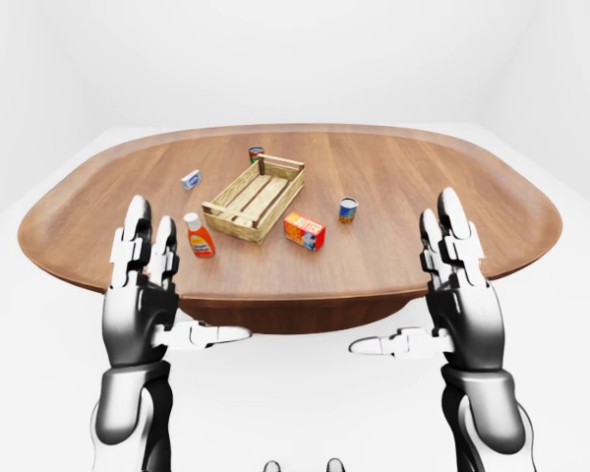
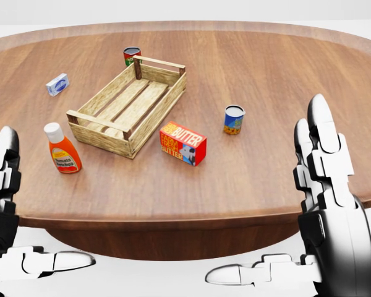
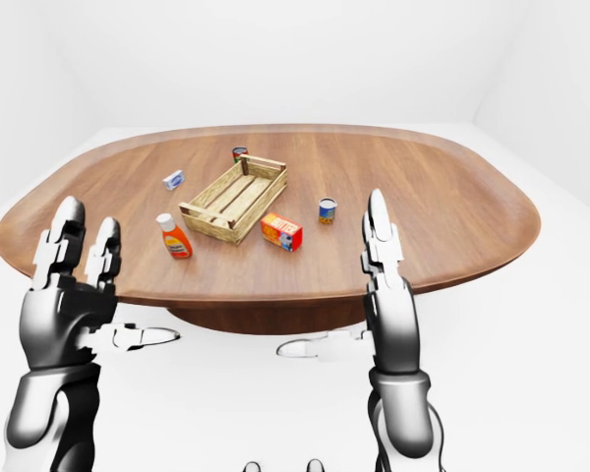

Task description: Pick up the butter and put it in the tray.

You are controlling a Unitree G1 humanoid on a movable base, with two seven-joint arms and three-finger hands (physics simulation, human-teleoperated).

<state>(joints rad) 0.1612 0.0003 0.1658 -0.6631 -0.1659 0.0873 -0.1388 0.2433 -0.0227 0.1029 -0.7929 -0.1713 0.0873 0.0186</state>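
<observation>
The butter (image 2: 183,143) lies on the table (image 2: 284,68) just right of the wooden tray (image 2: 128,108), untouched; both the left hand (image 1: 143,285) and right hand (image 2: 324,185) hover spread and empty below the table's near edge; a hasty reach could knock the nearby can (image 2: 234,119) or shove the box away.

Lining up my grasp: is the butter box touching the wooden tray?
Apart. In the head view a strip of bare table shows between the butter box and the near wall of the wooden tray. Both hands are off it.
</observation>
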